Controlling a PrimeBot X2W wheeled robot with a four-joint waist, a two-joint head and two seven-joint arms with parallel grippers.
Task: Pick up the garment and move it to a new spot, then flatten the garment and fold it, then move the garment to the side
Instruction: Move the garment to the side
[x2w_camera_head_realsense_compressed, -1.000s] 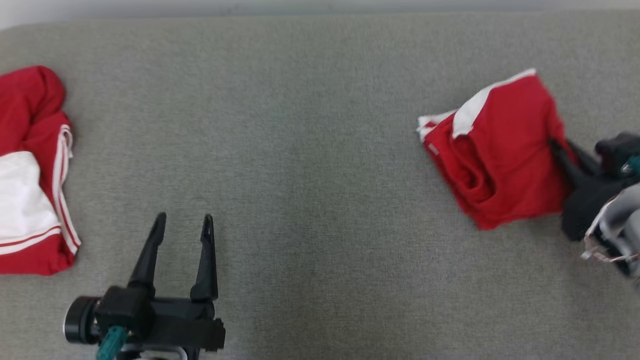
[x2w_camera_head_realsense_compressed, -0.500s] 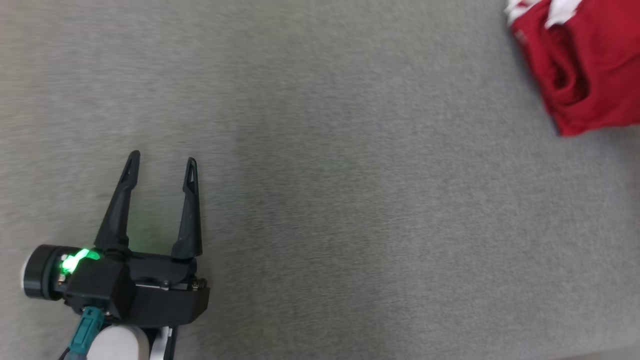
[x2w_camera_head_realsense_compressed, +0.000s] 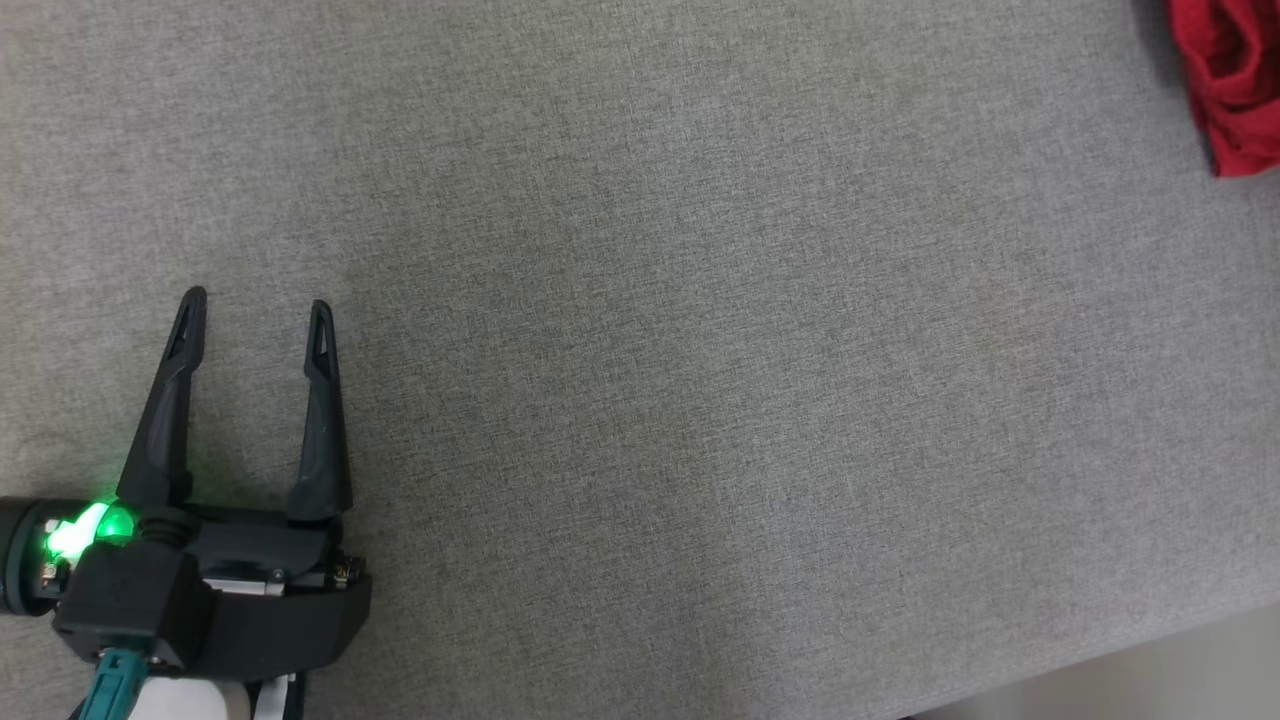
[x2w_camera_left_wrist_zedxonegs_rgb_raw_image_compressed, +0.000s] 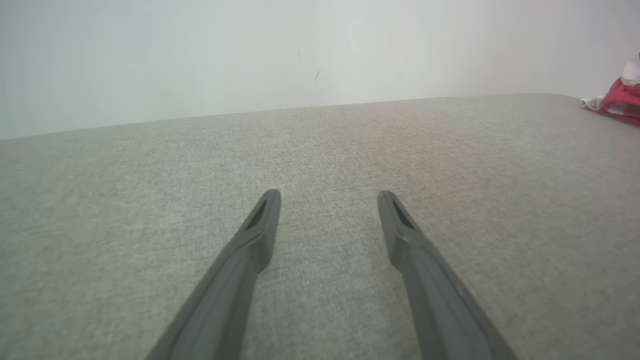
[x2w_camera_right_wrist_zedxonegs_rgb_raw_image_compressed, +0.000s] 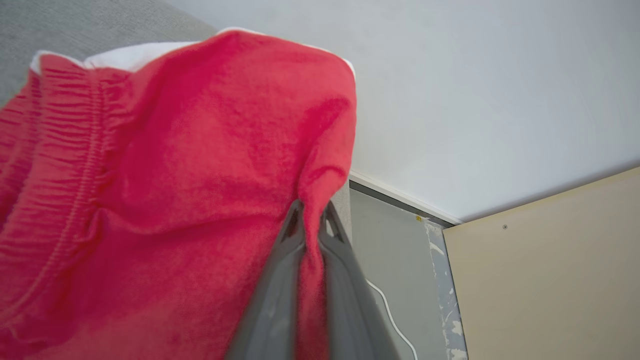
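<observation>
Carried farther right, the garment (x2w_camera_right_wrist_zedxonegs_rgb_raw_image_compressed: 175, 175) hangs pinched in the right gripper (x2w_camera_right_wrist_zedxonegs_rgb_raw_image_compressed: 311, 212); left gripper (x2w_camera_head_realsense_compressed: 256, 300) gapes empty.

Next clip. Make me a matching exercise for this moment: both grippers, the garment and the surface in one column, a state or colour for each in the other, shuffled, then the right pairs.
Column one:
1. left gripper
2. right gripper
3. garment
4. cloth-covered surface

Column two:
A. grey and woven
B. shut on a fold of cloth
C. open, nothing between its fingers
D. red with white trim, bunched up

Pairs: 1-C, 2-B, 3-D, 4-A.
</observation>
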